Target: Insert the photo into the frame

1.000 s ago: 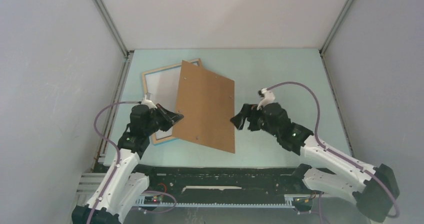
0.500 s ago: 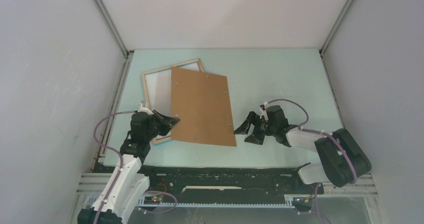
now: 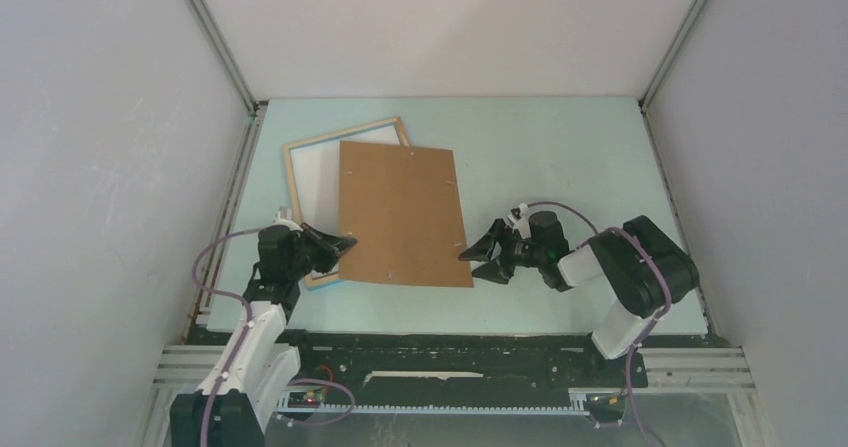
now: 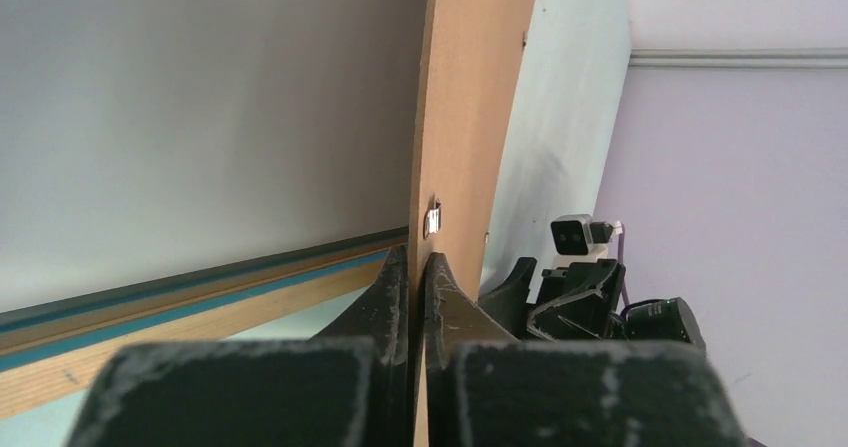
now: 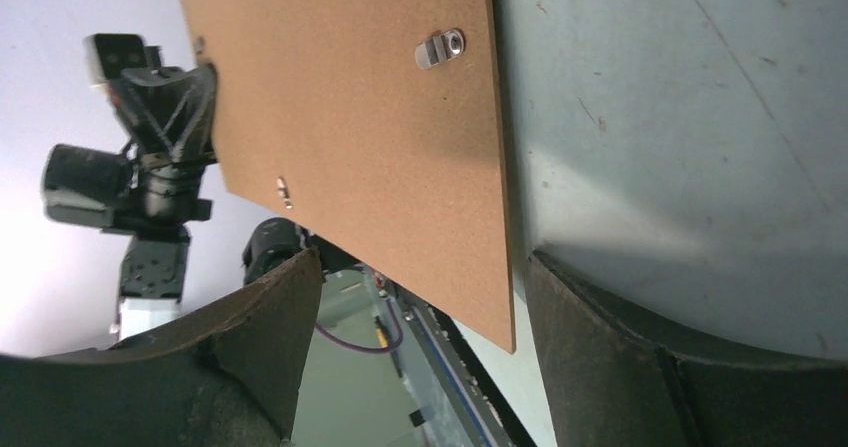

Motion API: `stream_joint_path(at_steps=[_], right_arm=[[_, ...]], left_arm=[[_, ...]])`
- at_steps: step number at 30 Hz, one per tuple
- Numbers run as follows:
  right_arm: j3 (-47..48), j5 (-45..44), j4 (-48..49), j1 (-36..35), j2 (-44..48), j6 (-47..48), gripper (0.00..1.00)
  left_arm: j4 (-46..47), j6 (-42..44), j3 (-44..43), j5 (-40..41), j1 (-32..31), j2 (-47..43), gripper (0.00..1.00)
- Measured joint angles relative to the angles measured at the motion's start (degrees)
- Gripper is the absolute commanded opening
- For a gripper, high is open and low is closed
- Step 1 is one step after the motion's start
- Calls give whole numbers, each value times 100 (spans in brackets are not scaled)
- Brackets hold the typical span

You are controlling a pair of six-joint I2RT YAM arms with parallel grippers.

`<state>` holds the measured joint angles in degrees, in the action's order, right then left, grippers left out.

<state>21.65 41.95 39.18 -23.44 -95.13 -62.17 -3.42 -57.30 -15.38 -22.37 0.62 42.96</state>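
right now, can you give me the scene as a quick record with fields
frame: flat on the table, far left, white sheet showing inside it
backing board: brown, covering the frame's right part in the top view
left gripper: shut on the backing board's near left corner
right gripper: open, jaws either side of the board's near right corner, not gripping
photo: picture side not visible; cannot tell whether the white sheet is it

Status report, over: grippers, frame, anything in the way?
Left gripper shut on backing board. Right gripper open at board's corner. Frame partly covered by board.
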Motion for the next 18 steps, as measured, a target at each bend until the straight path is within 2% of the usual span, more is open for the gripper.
stream_joint_path(at_steps=[5,12,18], right_arm=[[-7,101,820,-107,-461,-409,78],[-101,-15,1346,-273,-741,-695,50],[-404,-330,2210,-282,-997,-1272,38]], left_arm=[[271,-46,133,-299,302,417,0],[468,-44,170,-511,476,511,0],[485,-7,234,-516,516,378,0]])
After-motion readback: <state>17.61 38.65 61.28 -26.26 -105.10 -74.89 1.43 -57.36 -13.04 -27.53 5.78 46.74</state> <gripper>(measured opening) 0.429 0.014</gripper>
